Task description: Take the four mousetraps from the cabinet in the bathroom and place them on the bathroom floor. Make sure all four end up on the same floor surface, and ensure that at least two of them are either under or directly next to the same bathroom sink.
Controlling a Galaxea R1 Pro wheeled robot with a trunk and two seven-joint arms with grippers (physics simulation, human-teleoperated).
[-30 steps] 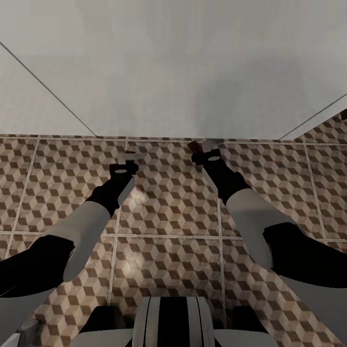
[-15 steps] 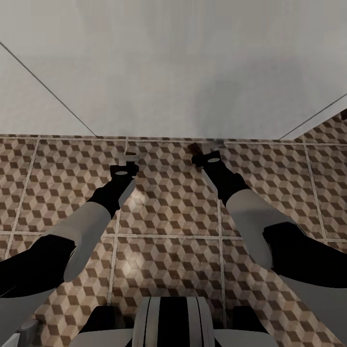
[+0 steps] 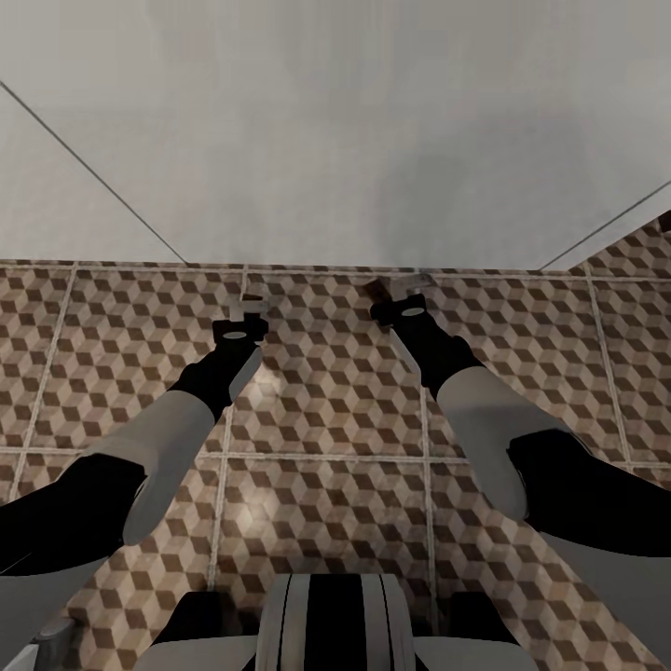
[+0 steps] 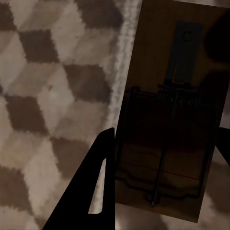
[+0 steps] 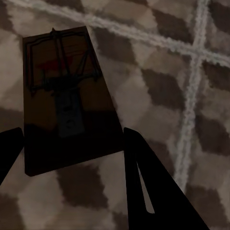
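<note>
One mousetrap (image 4: 167, 115) lay flat between the left gripper's (image 4: 163, 191) spread fingers (image 4: 93, 191); a second mousetrap (image 5: 67, 96) lay between the right gripper's (image 5: 72, 163) parted fingers (image 5: 148, 191), both low over the bathroom floor (image 3: 326, 391) near the white wall (image 3: 335, 121).

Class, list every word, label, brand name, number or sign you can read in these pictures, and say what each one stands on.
No text can be read.
Left mousetrap: a faint mark on its dark metal plate, too blurred to read.
Right mousetrap: a red patch and a dark plate, no legible letters.
Floor: cube pattern only.
</note>
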